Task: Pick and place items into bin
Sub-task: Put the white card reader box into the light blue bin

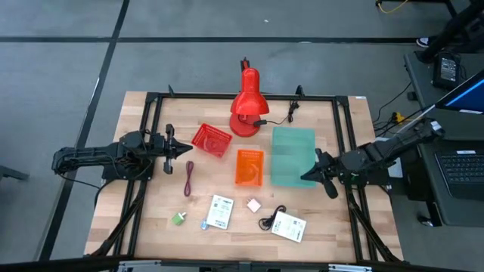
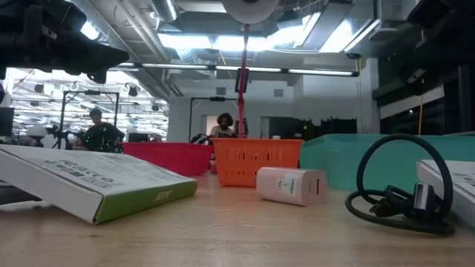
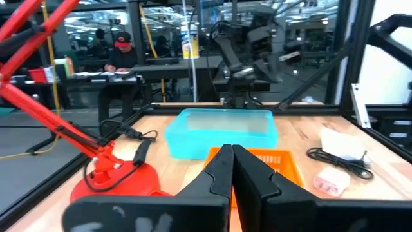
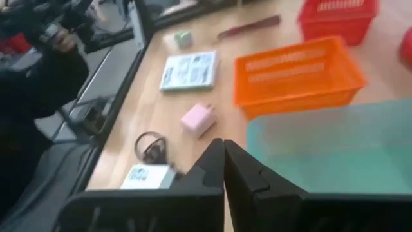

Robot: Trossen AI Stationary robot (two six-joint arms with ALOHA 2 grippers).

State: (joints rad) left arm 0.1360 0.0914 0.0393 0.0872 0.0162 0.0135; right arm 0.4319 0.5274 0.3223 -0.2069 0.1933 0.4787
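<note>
We see left gripper (image 1: 187,150) clenched, empty, beside red basket (image 1: 211,140). Right gripper (image 1: 306,175) clenched, empty, over teal bin (image 1: 292,143). Dark red cord (image 1: 188,178), packets untouched on table.

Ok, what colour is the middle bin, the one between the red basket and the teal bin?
Orange, clearest in the high view.
</note>
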